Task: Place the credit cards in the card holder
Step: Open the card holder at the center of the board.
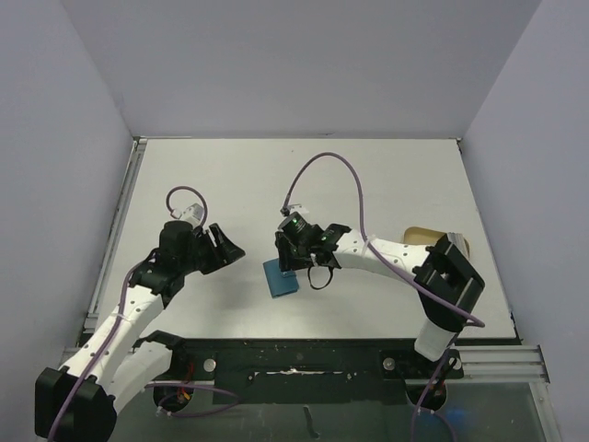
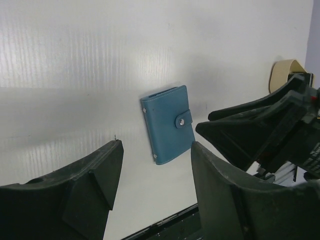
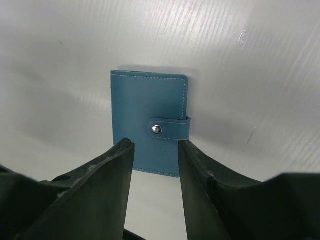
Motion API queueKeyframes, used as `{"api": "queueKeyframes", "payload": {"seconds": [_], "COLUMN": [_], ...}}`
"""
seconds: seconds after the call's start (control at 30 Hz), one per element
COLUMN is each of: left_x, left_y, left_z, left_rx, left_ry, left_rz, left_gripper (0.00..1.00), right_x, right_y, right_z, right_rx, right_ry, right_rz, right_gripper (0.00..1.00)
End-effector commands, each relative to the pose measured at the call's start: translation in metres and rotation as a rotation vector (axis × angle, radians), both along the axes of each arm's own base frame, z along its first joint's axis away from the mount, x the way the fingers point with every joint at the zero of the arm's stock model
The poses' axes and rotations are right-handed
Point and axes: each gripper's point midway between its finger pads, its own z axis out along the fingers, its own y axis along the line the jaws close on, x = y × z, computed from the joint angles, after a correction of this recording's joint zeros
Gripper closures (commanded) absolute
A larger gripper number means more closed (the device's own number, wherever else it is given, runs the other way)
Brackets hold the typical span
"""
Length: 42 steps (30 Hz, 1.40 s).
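The card holder (image 1: 281, 276) is a small teal-blue wallet lying flat on the white table, folded closed, its tab snapped over one edge (image 3: 170, 128). My right gripper (image 1: 293, 261) hovers just over its far edge; in the right wrist view the gripper (image 3: 155, 144) is open, the wallet (image 3: 148, 112) beyond the tips and nothing held. My left gripper (image 1: 226, 249) stands open to the left of the wallet; from its own camera the gripper (image 2: 157, 146) is empty, with the card holder (image 2: 167, 125) ahead. No credit cards are in view.
A tan, rounded object (image 1: 431, 237) lies at the table's right side behind the right arm, also seen in the left wrist view as a tan shape (image 2: 284, 72). The right arm's black fingers (image 2: 260, 130) fill the right of that view. A dark rail (image 1: 304, 354) runs along the near edge.
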Motion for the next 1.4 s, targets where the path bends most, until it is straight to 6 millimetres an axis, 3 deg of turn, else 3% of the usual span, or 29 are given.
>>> {"api": "queueKeyframes", "payload": {"seconds": [0.0,0.5,0.73,1.23,1.37], "left_x": [0.010,0.007,0.005,-0.002,-0.003], "left_y": [0.013,0.012,0.003,-0.005,-0.007], "left_z": [0.035,0.026,0.011,-0.009,-0.011], "left_rx": [0.051,0.030,-0.008,-0.049,-0.060], "left_ry": [-0.113,-0.098,-0.049,0.016,0.026], "left_rz": [0.055,0.063,0.041,0.017,0.015], "left_gripper": [0.45,0.45,0.45,0.45,0.45], "right_x": [0.005,0.000,-0.007,-0.005,-0.004], "right_y": [0.004,0.028,0.019,0.018,0.019], "right_z": [0.000,-0.023,-0.043,-0.030,-0.026], "right_rx": [-0.051,-0.105,-0.213,-0.221,-0.205], "right_ry": [-0.017,0.024,0.066,0.008,-0.008], "right_rz": [-0.028,0.039,0.045,0.042,0.045], "right_gripper": [0.59,0.59,0.60,0.98,1.00]}}
